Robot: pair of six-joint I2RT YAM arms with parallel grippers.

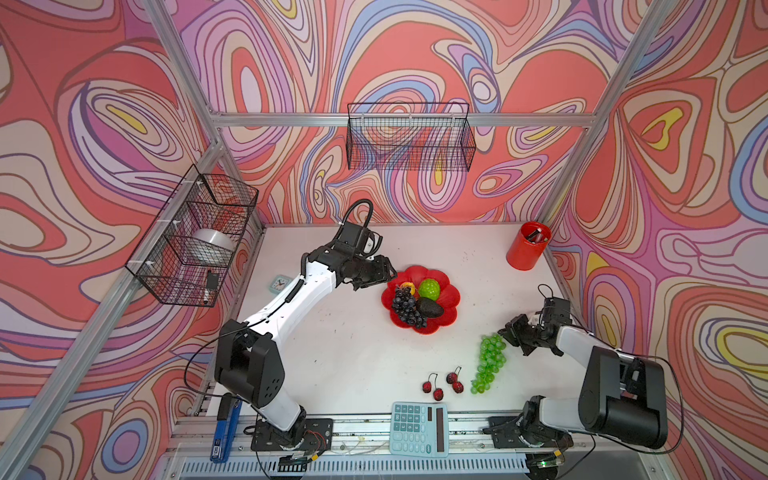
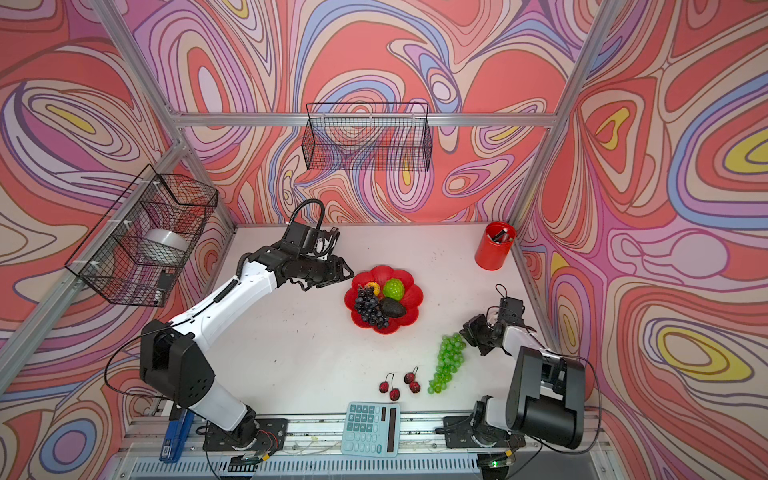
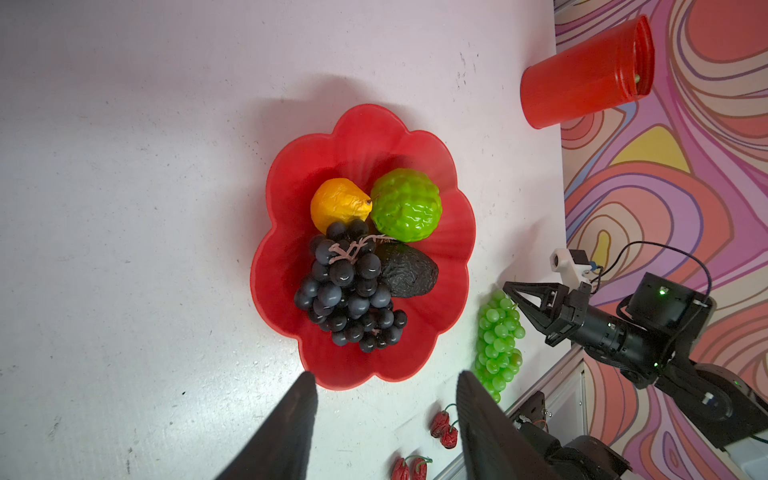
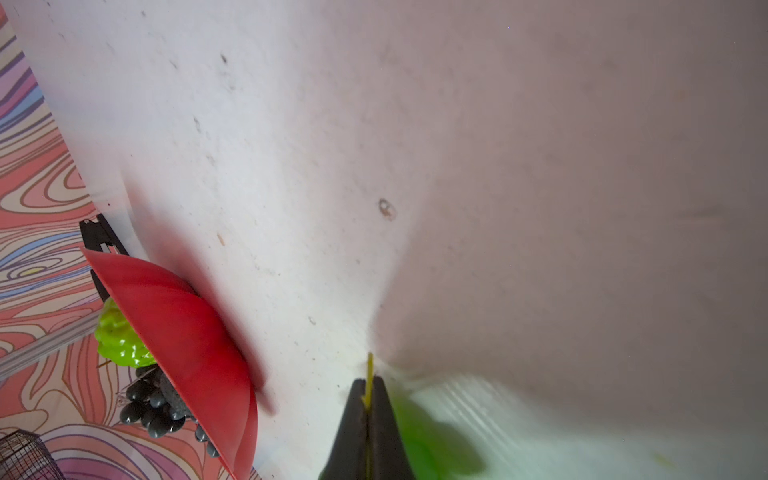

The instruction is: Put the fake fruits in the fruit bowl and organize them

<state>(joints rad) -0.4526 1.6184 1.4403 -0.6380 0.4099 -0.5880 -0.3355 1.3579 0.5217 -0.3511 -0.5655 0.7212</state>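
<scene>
The red scalloped fruit bowl (image 1: 451, 299) (image 3: 361, 137) holds a dark purple grape bunch (image 1: 407, 307), a small yellow fruit (image 3: 338, 203), a bumpy lime-green ball (image 1: 429, 289) and a dark avocado (image 3: 409, 270). My left gripper (image 1: 392, 276) (image 3: 384, 376) hangs open and empty at the bowl's left rim. The green grape bunch (image 1: 490, 361) (image 3: 498, 336) lies on the table right of the bowl. My right gripper (image 1: 505, 332) (image 4: 368, 380) is shut on its thin stem (image 4: 369, 365) at the bunch's upper end. Two pairs of red stemmed berries (image 1: 432, 386) (image 1: 455, 380) lie near the front.
A tall red cup (image 1: 527, 246) with pens stands at the back right corner. A teal calculator (image 1: 419, 428) lies at the front edge and a small clock (image 1: 279, 283) under the left arm. Wire baskets (image 1: 409, 141) (image 1: 195, 237) hang on the walls.
</scene>
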